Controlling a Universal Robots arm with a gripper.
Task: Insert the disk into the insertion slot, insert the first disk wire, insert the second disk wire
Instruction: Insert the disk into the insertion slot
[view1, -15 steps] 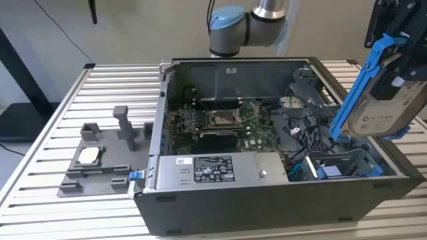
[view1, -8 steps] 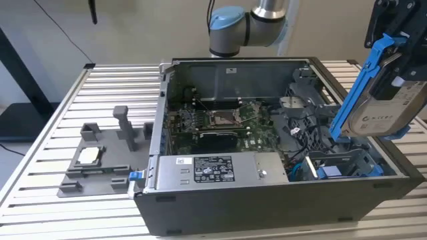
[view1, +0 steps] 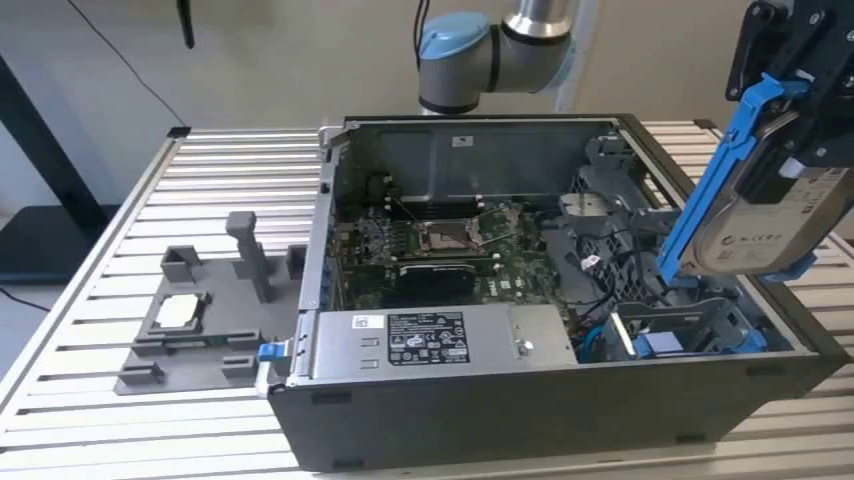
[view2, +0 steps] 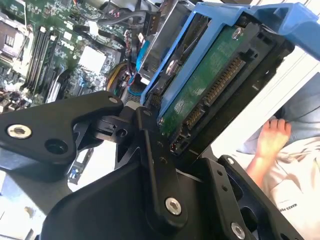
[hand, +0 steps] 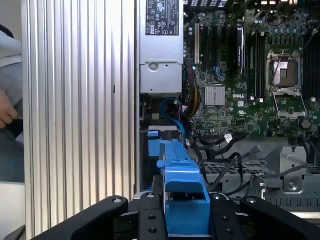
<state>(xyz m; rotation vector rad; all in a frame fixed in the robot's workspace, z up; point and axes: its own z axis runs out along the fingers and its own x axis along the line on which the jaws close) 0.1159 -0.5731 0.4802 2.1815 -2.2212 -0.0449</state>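
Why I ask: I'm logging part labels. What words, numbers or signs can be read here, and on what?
Sticker on the power supply: black-and-white print, too small to read.
White label on the disk: print too small to read.
White lettering on the motherboard: a maker's mark, left unquoted.
No other text is legible.

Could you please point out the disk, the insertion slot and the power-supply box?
the disk (view1: 771, 232): exterior view, on its white label.
the insertion slot (view1: 701, 322): exterior view, on the cage's grey wall.
the power-supply box (view1: 427, 340): exterior view, on its sticker.
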